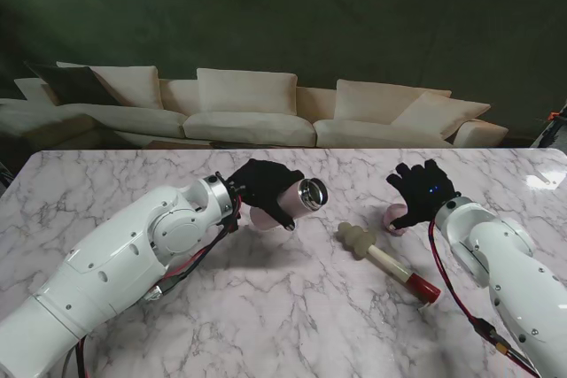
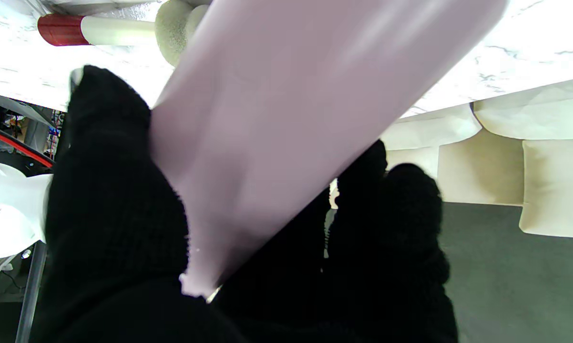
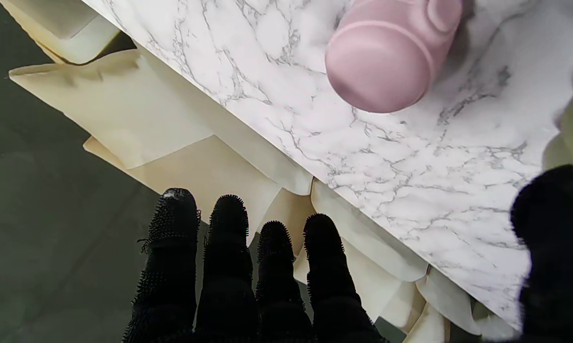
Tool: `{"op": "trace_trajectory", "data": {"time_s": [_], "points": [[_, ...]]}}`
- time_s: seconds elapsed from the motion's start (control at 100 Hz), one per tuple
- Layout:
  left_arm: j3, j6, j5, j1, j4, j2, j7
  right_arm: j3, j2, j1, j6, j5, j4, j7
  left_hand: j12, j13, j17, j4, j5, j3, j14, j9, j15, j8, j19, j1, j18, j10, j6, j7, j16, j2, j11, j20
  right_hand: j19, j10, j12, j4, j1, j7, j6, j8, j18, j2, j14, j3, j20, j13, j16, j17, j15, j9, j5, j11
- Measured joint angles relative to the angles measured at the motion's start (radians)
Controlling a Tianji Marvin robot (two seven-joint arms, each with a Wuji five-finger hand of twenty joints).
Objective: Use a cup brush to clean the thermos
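at frame centre the left hand (image 1: 263, 190) wraps its fingers round the tilted thermos (image 1: 297, 199); right of centre the right hand (image 1: 422, 190) hovers empty, fingers spread, over the pink lid (image 1: 395, 220).

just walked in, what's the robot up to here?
The left hand holds the pale pink thermos off the marble table, its open steel mouth facing right. The cup brush with a cream sponge head and red handle tip lies untouched. The right hand is open over the pink lid.
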Motion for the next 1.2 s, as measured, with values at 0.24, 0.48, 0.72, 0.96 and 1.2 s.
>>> {"op": "trace_trajectory", "data": {"time_s": [0.24, 0.48, 0.72, 0.96, 1.2], "points": [[0.002, 0.000, -0.001, 0.000, 0.001, 0.000, 0.001, -0.145, 0.009, 0.114, 0.068, 0.052, 0.091, 0.074, 0.000, 0.000, 0.000, 0.000, 0.000, 0.000, 0.000, 0.000, 0.000, 0.000, 0.000, 0.000, 0.000, 0.000, 0.000, 0.000, 0.000, 0.000, 0.000, 0.000, 0.016, 0.002, 0.009, 0.000, 0.000, 0.016, 0.009, 0.000, -0.024, -0.025, 0.000, 0.014, -0.006, 0.000, 0.000, 0.037, 0.039, 0.014, 0.000, 0.023], [0.000, 0.000, -0.001, 0.002, 0.001, 0.000, 0.002, -0.288, 0.007, 0.217, 0.165, 0.137, 0.234, 0.077, 0.000, 0.000, 0.000, 0.000, 0.000, 0.000, 0.000, 0.000, 0.000, 0.000, 0.000, 0.000, 0.000, 0.000, 0.000, 0.000, 0.000, 0.000, 0.000, 0.000, 0.027, 0.002, 0.011, 0.000, 0.025, 0.030, 0.009, 0.000, -0.025, -0.025, -0.005, 0.029, -0.006, 0.003, 0.000, 0.063, 0.057, 0.027, 0.000, 0.035], [-0.001, 0.000, 0.000, 0.004, 0.001, 0.000, 0.004, -0.352, 0.006, 0.247, 0.228, 0.180, 0.281, 0.079, 0.000, 0.000, 0.000, 0.000, 0.000, 0.000, 0.000, 0.000, 0.000, 0.000, 0.000, 0.000, 0.000, 0.000, 0.000, 0.000, 0.000, 0.000, 0.000, 0.000, 0.053, 0.002, 0.019, 0.000, 0.032, 0.042, 0.009, 0.000, -0.025, -0.025, -0.006, 0.028, -0.006, 0.034, 0.000, 0.104, 0.091, 0.040, 0.001, 0.044], [0.001, 0.000, 0.000, 0.004, 0.004, 0.000, 0.004, -0.400, 0.000, 0.256, 0.283, 0.258, 0.321, 0.062, 0.000, 0.000, 0.000, 0.000, 0.000, 0.000, 0.000, 0.000, 0.000, 0.000, 0.000, 0.000, 0.000, 0.000, 0.000, 0.000, 0.000, 0.000, 0.000, 0.000, 0.122, 0.009, 0.032, 0.000, 0.121, 0.094, 0.008, 0.000, 0.004, -0.018, -0.006, -0.030, -0.006, 0.101, 0.067, 0.205, 0.194, 0.068, 0.011, 0.067], [0.005, 0.000, 0.000, 0.003, 0.008, 0.000, 0.006, -0.435, -0.010, 0.265, 0.314, 0.328, 0.351, 0.046, 0.000, 0.000, 0.000, 0.000, 0.000, 0.000, 0.000, 0.000, 0.000, 0.000, 0.000, 0.000, 0.000, 0.000, 0.000, 0.000, 0.000, 0.000, 0.000, 0.000, 0.251, 0.009, 0.059, 0.009, 0.313, 0.158, -0.025, 0.015, -0.008, 0.098, -0.049, -0.084, 0.128, 0.186, 0.204, 0.338, 0.410, 0.092, 0.028, 0.135]]}}
